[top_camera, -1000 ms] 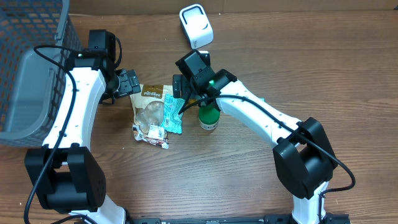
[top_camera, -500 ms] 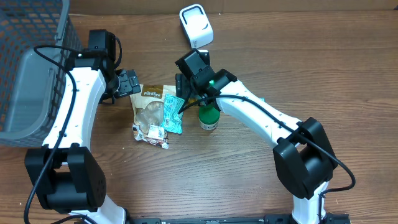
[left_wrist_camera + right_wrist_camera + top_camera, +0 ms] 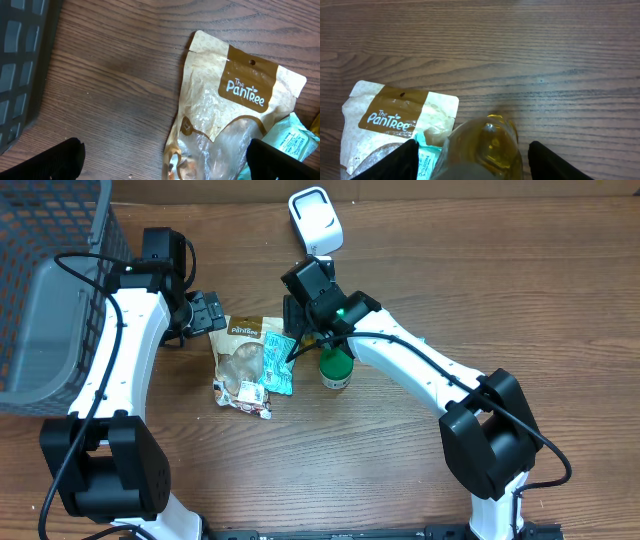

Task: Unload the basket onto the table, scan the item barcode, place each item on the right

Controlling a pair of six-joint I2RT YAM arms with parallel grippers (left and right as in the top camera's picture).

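A bottle (image 3: 490,131) with amber contents lies between the fingers of my right gripper (image 3: 472,146). The jaws are open, with a thin gap on each side of it. From overhead only a bit of its amber body shows, poking out from under my right gripper (image 3: 296,320). My left gripper (image 3: 162,161) is wide open and empty, hovering over the left edge of a tan Pantree snack bag (image 3: 225,130). In the overhead view that left gripper (image 3: 208,312) sits just left of the bag (image 3: 243,352). The white barcode scanner (image 3: 315,221) stands at the back.
A teal packet (image 3: 279,362) overlaps the snack bag's right side, beside the bottle. A small colourful wrapper (image 3: 245,394) lies at the bag's lower end. A grey mesh basket (image 3: 45,300) fills the left edge of the table.
My right gripper's jaws have narrowed around the bottle, and it has shifted slightly. The left arm has not moved.
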